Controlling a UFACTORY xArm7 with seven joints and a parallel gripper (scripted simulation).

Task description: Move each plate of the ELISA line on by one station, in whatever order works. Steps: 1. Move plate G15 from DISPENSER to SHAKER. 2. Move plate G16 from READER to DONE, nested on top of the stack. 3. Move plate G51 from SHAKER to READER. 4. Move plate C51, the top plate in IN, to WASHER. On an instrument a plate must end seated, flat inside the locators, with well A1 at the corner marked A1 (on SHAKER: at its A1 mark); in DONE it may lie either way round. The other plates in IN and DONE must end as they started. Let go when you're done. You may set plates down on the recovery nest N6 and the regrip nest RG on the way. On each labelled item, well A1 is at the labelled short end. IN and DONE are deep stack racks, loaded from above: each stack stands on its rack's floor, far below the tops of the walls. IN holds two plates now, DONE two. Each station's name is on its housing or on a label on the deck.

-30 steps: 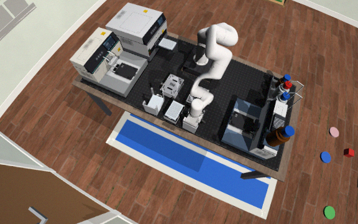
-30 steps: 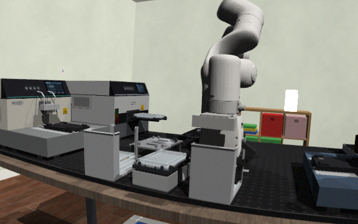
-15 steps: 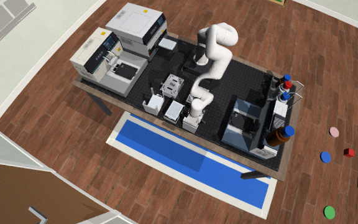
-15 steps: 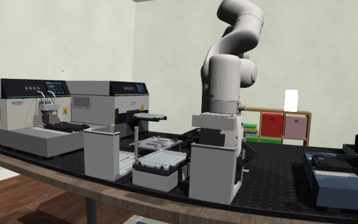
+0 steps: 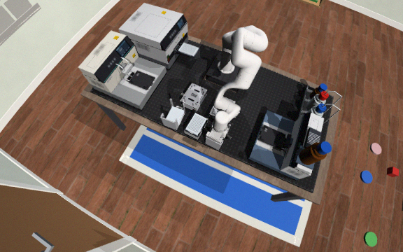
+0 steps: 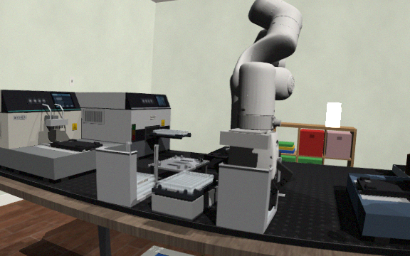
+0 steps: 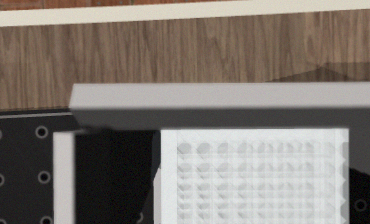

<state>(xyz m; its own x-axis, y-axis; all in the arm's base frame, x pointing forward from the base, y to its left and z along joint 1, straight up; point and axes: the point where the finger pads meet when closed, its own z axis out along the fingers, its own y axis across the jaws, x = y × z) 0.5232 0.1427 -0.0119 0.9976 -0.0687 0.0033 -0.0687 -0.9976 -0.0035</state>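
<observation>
Gripper, hidden down inside the near white stack rack, is clamped on the well plate, likely C51, directly below, long axis up and down the wrist view; WASHER sits far left.

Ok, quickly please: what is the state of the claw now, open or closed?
Claw: closed on a white well plate, down inside the deep white rack; its fingers are hidden.

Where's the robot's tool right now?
The tool is down inside the tall white open-topped rack at the deck's front edge, just right of the white well plate, shut on a plate hidden by the walls.
</observation>
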